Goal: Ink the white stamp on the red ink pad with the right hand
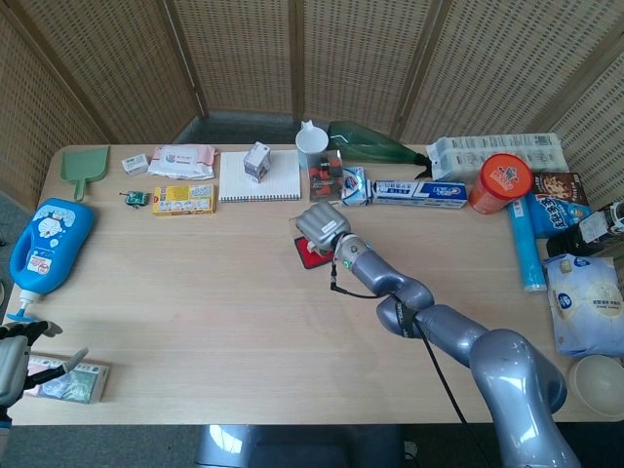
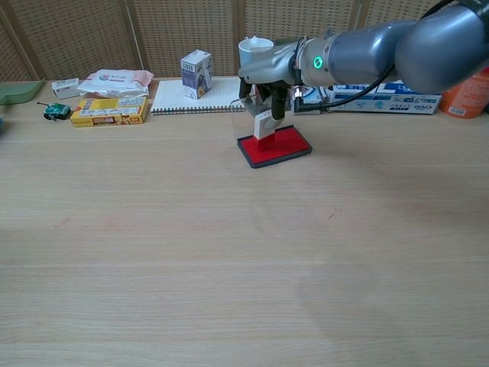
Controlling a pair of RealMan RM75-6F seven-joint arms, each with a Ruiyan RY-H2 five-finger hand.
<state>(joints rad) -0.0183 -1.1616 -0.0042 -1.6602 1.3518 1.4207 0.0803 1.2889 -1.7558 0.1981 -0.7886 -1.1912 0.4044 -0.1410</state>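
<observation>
Wicker screens back a pale wooden table (image 2: 229,267), and all the action is near its far middle. Right hand (image 2: 263,84) hangs over the red ink pad (image 2: 284,147), fingers curled down around the white stamp (image 2: 263,125) and gripping it. From the chest view the stamp stands nearly upright, its base down on the far-left part of the red surface, touching it as far as the picture shows. From the head view the hand's grey back (image 1: 320,224) covers part of the pad (image 1: 308,255); a good part of the red and black edge shows on the near side, and the stamp itself is hidden there.

Behind the pad, a white cup (image 2: 253,52) stands by a spiral notebook (image 2: 200,97) with a small carton (image 2: 196,73) on it. A toothpaste box (image 1: 419,192) lies to the right, and an orange-lidded tub (image 1: 500,181) beyond that. Over on the left edge, a blue bottle (image 1: 47,244) lies on its side.

Left hand (image 1: 12,356) sits low at the bottom-left corner of the head view, fingers apart, nothing in it, just beside a small flat packet (image 1: 68,382).
</observation>
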